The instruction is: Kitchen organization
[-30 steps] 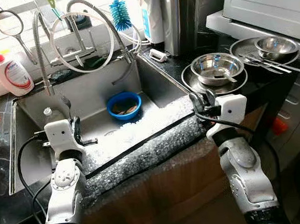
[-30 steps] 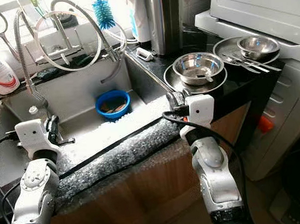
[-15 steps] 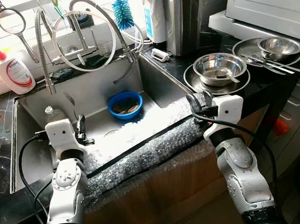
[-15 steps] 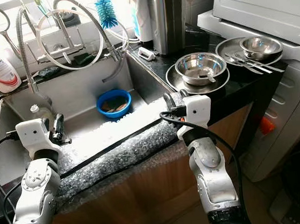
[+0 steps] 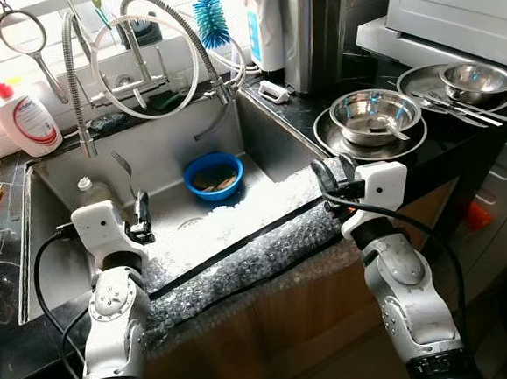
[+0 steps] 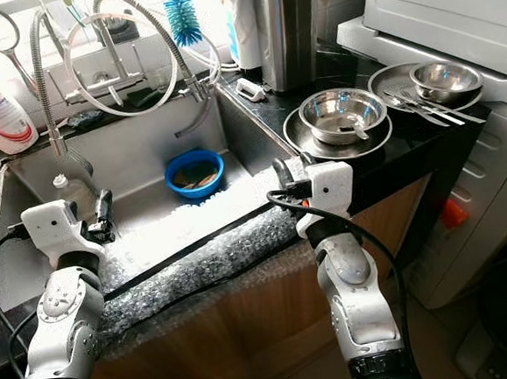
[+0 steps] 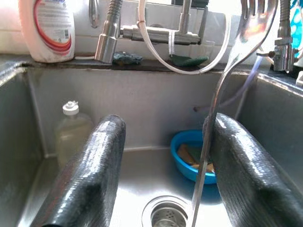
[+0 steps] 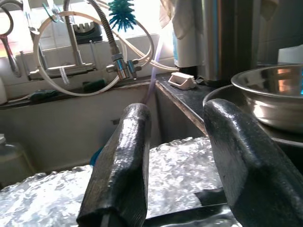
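My left gripper hovers over the steel sink, shut on a metal fork. The fork stands upright along the inner side of one finger, tines up. A blue bowl with food scraps sits on the sink floor just beyond it. My right gripper is open and holds nothing. It hangs above the bubble wrap draped over the sink's front edge, close to a steel bowl on a plate on the black counter.
A second steel bowl with cutlery sits on a plate at the far right. In the sink's left corner stands a small bottle. Behind the sink are a coiled faucet, a soap bottle and a blue brush.
My left gripper has opened. The right arm has barely moved. The camera shifted slightly.
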`<state>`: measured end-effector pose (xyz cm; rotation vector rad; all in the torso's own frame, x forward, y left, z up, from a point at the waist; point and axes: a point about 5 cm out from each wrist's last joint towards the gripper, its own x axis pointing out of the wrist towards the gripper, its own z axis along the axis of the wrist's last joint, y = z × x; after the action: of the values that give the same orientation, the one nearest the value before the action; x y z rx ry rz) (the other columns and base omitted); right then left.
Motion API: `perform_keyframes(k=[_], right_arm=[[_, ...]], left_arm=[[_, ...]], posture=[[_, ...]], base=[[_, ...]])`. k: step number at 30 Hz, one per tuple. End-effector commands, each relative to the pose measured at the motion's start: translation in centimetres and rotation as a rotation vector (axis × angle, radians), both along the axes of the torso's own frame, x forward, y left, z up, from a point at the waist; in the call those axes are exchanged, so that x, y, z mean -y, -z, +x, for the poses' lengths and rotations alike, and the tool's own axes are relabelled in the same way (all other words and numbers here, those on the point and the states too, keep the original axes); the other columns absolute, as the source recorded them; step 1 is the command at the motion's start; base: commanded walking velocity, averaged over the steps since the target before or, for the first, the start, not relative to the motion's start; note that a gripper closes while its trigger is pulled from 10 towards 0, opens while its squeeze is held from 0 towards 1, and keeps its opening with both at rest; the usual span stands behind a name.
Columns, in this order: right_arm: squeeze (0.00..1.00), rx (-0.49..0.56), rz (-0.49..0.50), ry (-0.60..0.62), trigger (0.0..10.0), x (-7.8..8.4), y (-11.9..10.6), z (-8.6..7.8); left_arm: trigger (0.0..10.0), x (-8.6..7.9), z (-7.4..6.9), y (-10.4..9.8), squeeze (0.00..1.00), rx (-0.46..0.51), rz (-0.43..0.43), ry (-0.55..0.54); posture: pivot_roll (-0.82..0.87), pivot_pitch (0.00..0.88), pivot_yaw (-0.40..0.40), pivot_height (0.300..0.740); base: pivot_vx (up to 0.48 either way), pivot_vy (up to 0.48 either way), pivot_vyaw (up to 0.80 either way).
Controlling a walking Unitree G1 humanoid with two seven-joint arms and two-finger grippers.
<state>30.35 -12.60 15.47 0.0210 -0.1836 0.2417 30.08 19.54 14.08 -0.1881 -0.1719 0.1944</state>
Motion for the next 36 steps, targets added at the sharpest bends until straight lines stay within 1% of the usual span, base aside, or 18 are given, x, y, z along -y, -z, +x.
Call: perform_keyframes(k=[1, 2, 3, 5, 8, 12, 13, 19, 21, 22, 23, 24, 25, 27, 29, 30, 33, 36], right_arm=[[0.00, -0.001, -0.010, -0.015, 10.0, -0.5, -0.1, 0.1], [0.00, -0.002, -0.011, -0.016, 10.0, -0.5, -0.1, 0.1], [0.00, -0.004, -0.012, -0.018, 10.0, -0.5, -0.1, 0.1], [0.00, -0.005, -0.012, -0.020, 10.0, -0.5, -0.1, 0.1], [0.00, -0.010, -0.018, -0.025, 10.0, -0.5, 0.0, 0.1], [0.00, -0.012, -0.021, -0.031, 10.0, -0.6, 0.0, 0.1], [0.00, -0.015, -0.022, -0.033, 10.0, -0.7, 0.0, 0.1], [0.00, -0.024, -0.029, -0.044, 10.0, -0.8, 0.2, 0.1], [0.00, -0.025, -0.030, -0.045, 10.0, -0.8, 0.2, 0.1], [0.00, -0.023, -0.032, -0.041, 10.0, -0.8, 0.2, 0.1], [0.00, -0.009, -0.029, -0.025, 10.0, -0.6, 0.0, 0.1], [0.00, 0.012, -0.024, -0.007, 10.0, -0.5, -0.3, 0.2], [0.00, 0.020, -0.025, -0.001, 10.0, -0.4, -0.5, 0.2], [0.00, 0.087, -0.073, 0.026, 10.0, -0.2, -1.3, 0.2], [0.00, 0.177, -0.104, 0.082, 10.0, 0.2, -2.9, 0.2], [0.00, 0.177, -0.104, 0.082, 10.0, 0.2, -2.9, 0.2], [0.00, 0.229, -0.120, 0.134, 10.0, 0.6, -4.0, 0.1], [0.00, 0.250, -0.129, 0.156, 10.0, 0.9, -4.5, 0.2]], left_arm=[[10.0, -0.3, 0.0, 0.1, 1.00, -0.018, -0.017, -0.011], [10.0, -0.3, 0.0, 0.1, 0.83, -0.014, -0.026, -0.013], [10.0, -0.4, 0.0, 0.0, 0.00, -0.009, -0.046, -0.018], [10.0, -0.4, 0.0, 0.0, 0.00, -0.004, -0.066, -0.025], [10.0, -0.7, 0.0, -0.1, 0.00, 0.005, -0.159, -0.044], [10.0, -0.9, 0.0, -0.2, 0.00, 0.012, -0.196, -0.053], [10.0, -1.0, 0.0, -0.2, 0.00, 0.015, -0.236, -0.058], [10.0, -1.0, 0.1, -0.2, 0.00, 0.017, -0.262, -0.051], [10.0, -1.0, 0.1, -0.3, 0.00, 0.017, -0.249, -0.049], [10.0, -0.9, 0.1, -0.4, 0.00, 0.018, -0.204, -0.044], [10.0, -0.5, 0.2, -0.9, 0.00, 0.026, -0.093, -0.027], [10.0, -0.1, 0.2, -1.3, 0.00, 0.043, -0.019, -0.011], [10.0, 0.1, 0.2, -1.5, 0.00, 0.049, -0.003, -0.006], [10.0, 0.3, 0.2, -2.3, 0.00, 0.095, 0.031, -0.007], [10.0, 0.6, 0.3, -3.7, 0.00, 0.160, 0.084, -0.003], [10.0, 0.6, 0.3, -3.7, 0.00, 0.160, 0.084, -0.003], [10.0, 1.0, 0.2, -4.6, 0.00, 0.198, 0.110, 0.013], [10.0, 1.1, 0.2, -4.7, 0.00, 0.200, 0.127, 0.017]], posture=[[-0.20, 0.000, 0.093, 0.740], [-0.20, 0.000, 0.092, 0.740], [-0.20, 0.000, 0.092, 0.740], [-0.20, 0.000, 0.091, 0.740], [-0.20, 0.000, 0.090, 0.740], [-0.20, 0.000, 0.090, 0.740], [-0.20, 0.000, 0.089, 0.740], [-0.21, 0.000, 0.089, 0.740], [-0.21, 0.000, 0.090, 0.740], [-0.21, 0.000, 0.090, 0.740], [-0.21, 0.000, 0.090, 0.740], [-0.21, 0.000, 0.090, 0.740], [-0.21, 0.000, 0.090, 0.740], [-0.21, 0.000, 0.094, 0.740], [-0.21, 0.000, 0.096, 0.740], [-0.21, 0.000, 0.096, 0.740], [-0.21, 0.000, 0.098, 0.740], [-0.21, 0.000, 0.100, 0.740]], base=[[0.000, 0.000, 0.00], [0.000, 0.000, 0.00], [0.000, 0.000, 0.00], [0.000, 0.000, 0.00], [0.000, 0.000, 0.00], [0.000, 0.000, 0.00], [0.000, 0.000, 0.00], [0.000, 0.000, 0.00], [0.000, 0.000, 0.00], [0.000, 0.000, 0.00], [0.000, 0.000, 0.00], [0.000, 0.000, 0.00], [0.000, 0.000, 0.00], [0.000, 0.000, 0.00], [0.000, 0.000, 0.00], [0.000, 0.000, 0.00], [0.000, 0.000, 0.00], [0.000, 0.000, 0.00]])
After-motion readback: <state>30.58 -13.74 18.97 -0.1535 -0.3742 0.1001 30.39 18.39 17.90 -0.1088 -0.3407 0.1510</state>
